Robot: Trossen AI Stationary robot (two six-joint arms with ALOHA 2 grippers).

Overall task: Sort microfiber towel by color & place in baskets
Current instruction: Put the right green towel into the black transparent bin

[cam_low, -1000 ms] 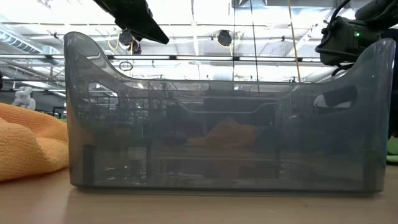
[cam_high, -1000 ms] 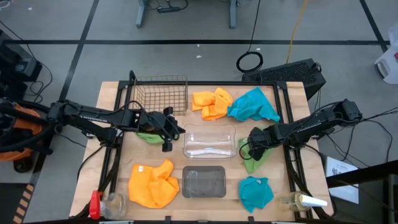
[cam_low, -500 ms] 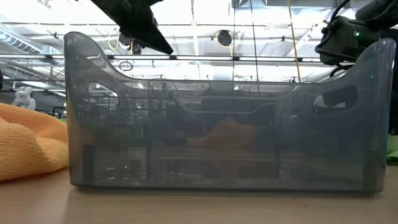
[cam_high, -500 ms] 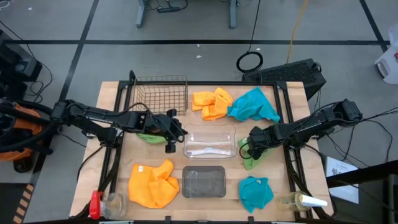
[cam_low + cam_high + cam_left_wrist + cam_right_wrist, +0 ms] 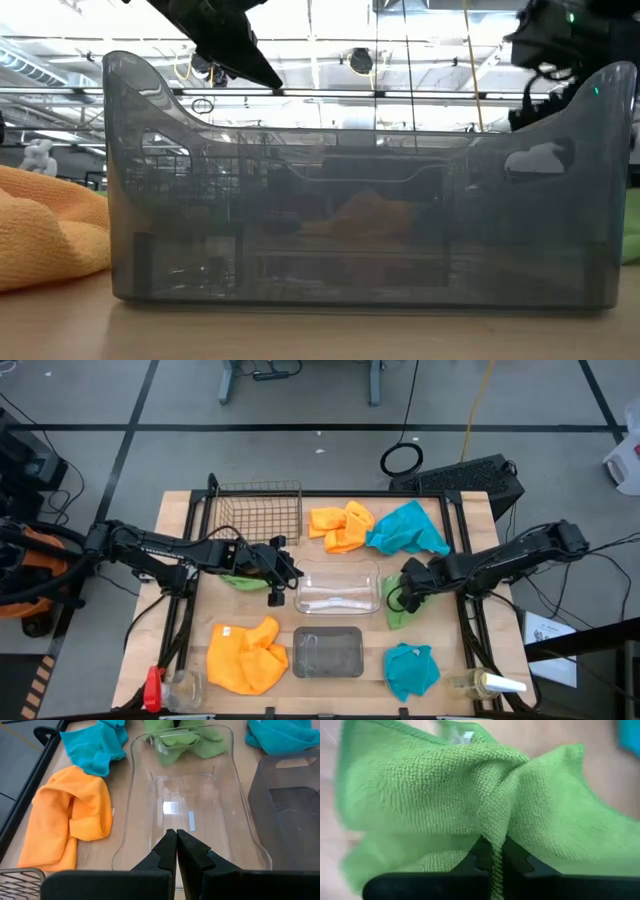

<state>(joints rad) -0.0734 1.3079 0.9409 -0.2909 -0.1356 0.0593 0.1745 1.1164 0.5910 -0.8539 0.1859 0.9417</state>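
Observation:
My right gripper [image 5: 402, 596] is shut on a light green towel [image 5: 394, 612] just right of the clear tray [image 5: 337, 588]. My left gripper [image 5: 276, 586] is shut and empty at the clear tray's left end [image 5: 125, 855], above a second green towel [image 5: 236, 580] that lies flat on the table. Orange towels lie at the far middle [image 5: 340, 526] and near left [image 5: 244, 656]. Teal towels lie at the far right [image 5: 406, 528] and near right [image 5: 410, 670]. The wire basket [image 5: 258, 510] stands at the far left. The grey tray [image 5: 328, 652] stands near the front. My right gripper pinches a gathered ridge of the green towel [image 5: 496, 836] between its two fingers, with the cloth puckered into several folds at the hold. The towel fans out from the fingers, and its lower part [image 5: 396, 624] reaches down to the table.
A clear bottle with a red cap [image 5: 166, 686] lies at the near left corner and another bottle [image 5: 486, 682] at the near right corner. A black box [image 5: 470, 480] sits past the far right edge. In the low view the grey tray [image 5: 360, 220] fills the picture.
My right gripper has risen with the green towel; the cloth has drawn together and pulled up under it, its lower part staying down. My left gripper has shifted a little toward the clear tray, still shut.

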